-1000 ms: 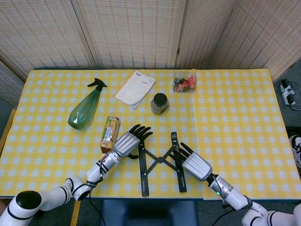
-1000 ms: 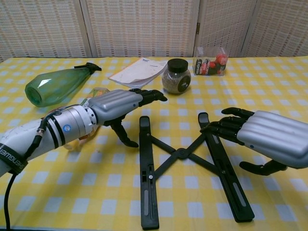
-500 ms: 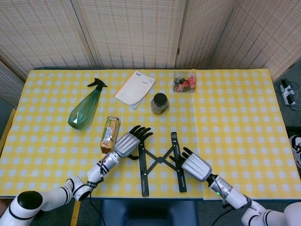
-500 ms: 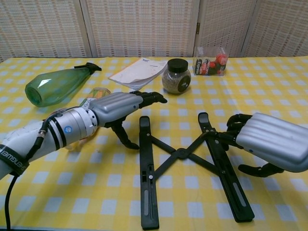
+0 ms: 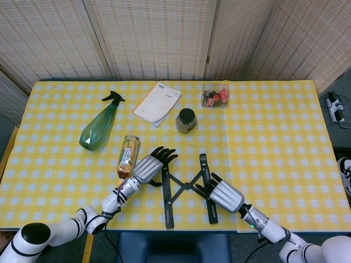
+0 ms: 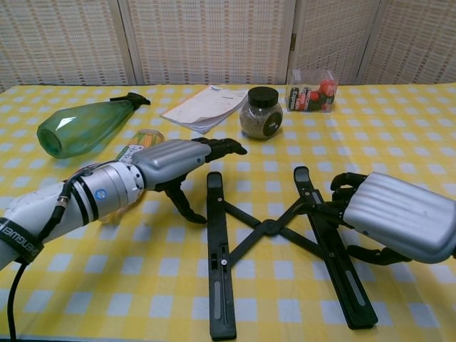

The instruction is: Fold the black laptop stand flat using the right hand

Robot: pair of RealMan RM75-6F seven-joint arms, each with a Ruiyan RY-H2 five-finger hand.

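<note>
Fingers [image 6: 340,192] of right hand [image 6: 395,224] on laptop stand [image 6: 274,231].

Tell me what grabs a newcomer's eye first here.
The black stand, spread open in an X at the near table edge, with the right hand on its right rail and the left hand beside its left rail. Behind lies a green spray bottle on its side.

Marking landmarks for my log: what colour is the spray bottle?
Translucent green with a black trigger head; the spray bottle shows best in chest view.
</note>
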